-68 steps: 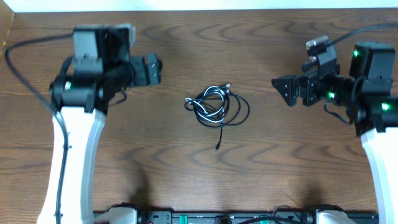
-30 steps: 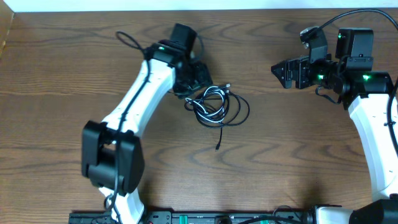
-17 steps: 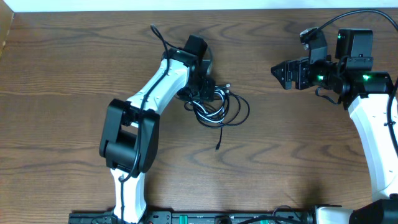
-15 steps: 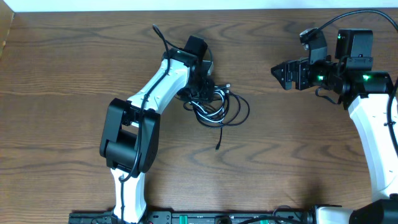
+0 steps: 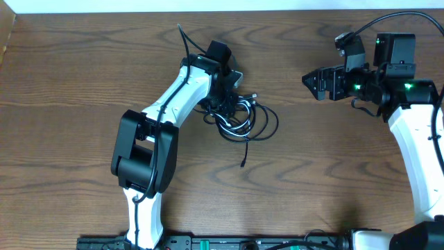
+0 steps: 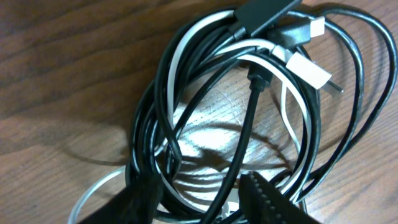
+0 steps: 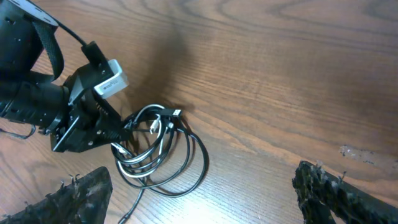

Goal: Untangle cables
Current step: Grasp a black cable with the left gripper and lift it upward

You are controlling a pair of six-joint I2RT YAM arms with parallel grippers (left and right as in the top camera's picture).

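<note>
The cables [image 5: 244, 119] lie as one small coil of black and white cords at the table's middle, with a loose black end [image 5: 244, 161] trailing toward the front. My left gripper [image 5: 223, 103] is down on the coil's upper left edge. In the left wrist view its jaws [image 6: 202, 202] stand half closed around several black strands and a white one [image 6: 297, 118], with bare table showing between the fingers. A white plug [image 6: 309, 67] and a black plug [image 6: 261, 14] sit at the coil's far side. My right gripper [image 5: 310, 83] hovers open far to the right, nothing between its fingers [image 7: 78, 199].
The brown wooden table [image 5: 333, 180] spreads around the coil. The left arm's white links [image 5: 177, 94] reach diagonally from the front left to the coil. The right arm [image 5: 416, 132] stands along the right edge. My metal mounting rail lies at the front edge.
The left arm swung in from the far left and came down onto the coil's upper left edge, its jaws narrowing around strands. The coil stayed in place. The right arm moved slightly sideways and down.
</note>
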